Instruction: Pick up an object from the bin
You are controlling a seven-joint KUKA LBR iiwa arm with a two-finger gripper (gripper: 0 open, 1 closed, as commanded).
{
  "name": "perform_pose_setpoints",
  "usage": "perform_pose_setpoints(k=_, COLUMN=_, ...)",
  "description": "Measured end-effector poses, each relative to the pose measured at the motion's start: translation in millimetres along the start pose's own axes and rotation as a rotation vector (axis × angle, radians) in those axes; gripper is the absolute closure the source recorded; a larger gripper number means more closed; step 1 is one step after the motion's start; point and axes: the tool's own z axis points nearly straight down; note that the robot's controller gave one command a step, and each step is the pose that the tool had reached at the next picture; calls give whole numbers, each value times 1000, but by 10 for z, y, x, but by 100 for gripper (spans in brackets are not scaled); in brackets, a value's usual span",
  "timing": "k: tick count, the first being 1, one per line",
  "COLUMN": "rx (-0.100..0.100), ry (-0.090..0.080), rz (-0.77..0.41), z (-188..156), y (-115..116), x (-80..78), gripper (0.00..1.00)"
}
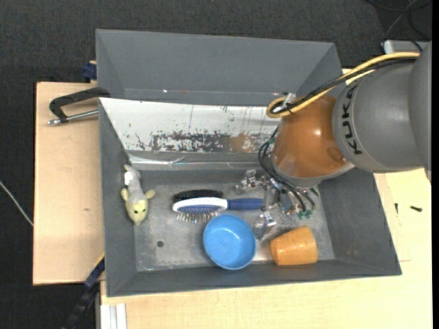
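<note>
A grey metal bin [116, 184] is seen from above, with a robot arm [384, 115] reaching in from the right. A rounded orange cover [305, 146] sits on the arm's wrist. Below it the gripper [269, 208] hangs low over the bin floor. Its metal parts crowd together in shadow, so I cannot tell whether it is apart or together. Nothing can be made out in its hold.

Just below and left of the gripper sits a round blue bowl [230, 242], mouth up. Directly left of the gripper lies a hairbrush [199, 204] with a white-and-black head and a blue handle. The handle's end reaches the gripper, so the hairbrush looks like the likeliest thing to pick. Just below and right of the gripper an orange cup [295, 247] lies on its side, close beside the bowl. Well away to the left, a small yellow-and-white plush toy [136, 199] lies by the bin wall.

To grasp well, the gripper should probably close across the thin handle, not along it, and settle to the floor first so the handle cannot slip free. The bowl and cup are both near, and a descent off line could nudge either one. A straight lift should keep the brush head clear of the bowl.
</note>
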Motion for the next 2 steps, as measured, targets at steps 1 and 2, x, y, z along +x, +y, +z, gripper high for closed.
perform_pose_setpoints(k=1, rx=-1, ry=0, rz=0, z=-9, y=5, x=-4, gripper=100)
perform_pose_setpoints(k=2, rx=1, ry=-3, rz=-48, z=-1742, y=-93, x=66, gripper=100)
